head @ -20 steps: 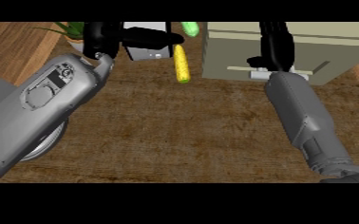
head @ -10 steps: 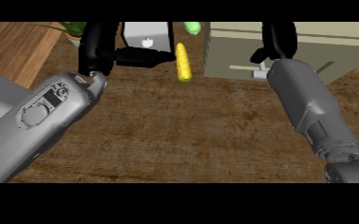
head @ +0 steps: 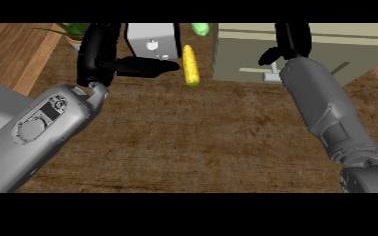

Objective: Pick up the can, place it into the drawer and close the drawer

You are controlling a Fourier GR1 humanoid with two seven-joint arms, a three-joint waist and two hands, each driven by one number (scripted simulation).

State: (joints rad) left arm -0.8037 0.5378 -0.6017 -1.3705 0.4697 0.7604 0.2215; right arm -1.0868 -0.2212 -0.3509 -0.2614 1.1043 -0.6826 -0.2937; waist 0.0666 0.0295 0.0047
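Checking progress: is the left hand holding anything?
No. The left hand is open: its thumb and fingers are spread in front of the grey box, with nothing between them. No can shows.

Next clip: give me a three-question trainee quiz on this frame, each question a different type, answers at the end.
1. True or false: the yellow corn cob lies on the brown counter between the two hands.
2. Multiple choice: the left hand shows at A) the view's upper left, B) the upper right, C) the bottom edge.
3. Fill in: the right hand is up at the beige ______.

Key
1. True.
2. A.
3. Cabinet; a pale handle shows on its front. No can is visible anywhere in this view.
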